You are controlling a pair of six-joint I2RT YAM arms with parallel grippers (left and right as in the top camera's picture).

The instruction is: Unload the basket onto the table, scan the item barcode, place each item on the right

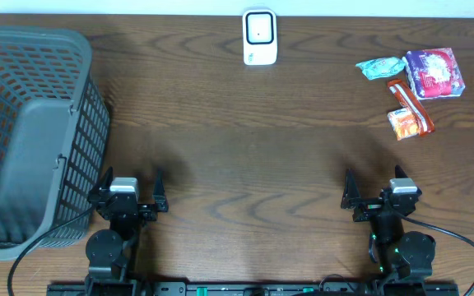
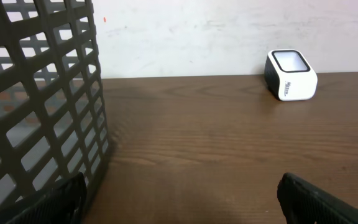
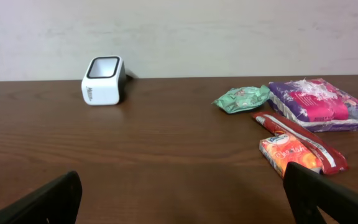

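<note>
The white barcode scanner (image 1: 260, 37) stands at the far middle of the table, its dark window facing up; it also shows in the left wrist view as the scanner (image 2: 291, 75) and in the right wrist view as the scanner (image 3: 103, 80). The items lie at the far right: a green packet (image 1: 380, 67), a purple pack (image 1: 435, 72), a red stick pack (image 1: 407, 100) and an orange packet (image 1: 403, 124). My left gripper (image 1: 132, 179) and right gripper (image 1: 374, 182) hover near the front edge, both open and holding nothing. The orange packet (image 3: 288, 153) lies just ahead of the right finger.
A tall grey mesh basket (image 1: 23, 140) fills the left side, close beside my left gripper; its wall (image 2: 36, 93) takes up the left of that wrist view. A pale wall runs behind the table's far edge.
</note>
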